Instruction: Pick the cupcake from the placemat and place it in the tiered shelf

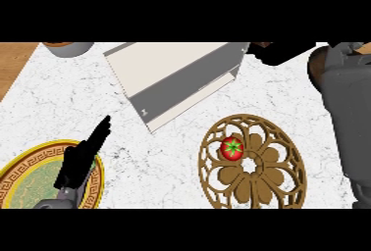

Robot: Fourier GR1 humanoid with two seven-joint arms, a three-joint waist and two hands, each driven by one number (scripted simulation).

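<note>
A red round item with a green star-shaped top (232, 147), apparently the cupcake, sits on the upper left part of a brown openwork round placemat (272, 188). The white and grey tiered shelf (170, 73) lies up and left of the placemat, at the back of the counter. My left hand (78, 158) rests at the lower left with straight fingers pointing up and right, well left of the placemat. My right forearm (348, 117) runs up the right edge. The black right hand (286, 51) shows near the top, beside the shelf's right corner, partly cut off.
A gold-rimmed plate with a green centre (22, 184) lies under my left hand at the lower left. A grey pot (70, 47) stands at the top left. A wooden strip (13, 63) borders the white marble counter (152, 162) on the left.
</note>
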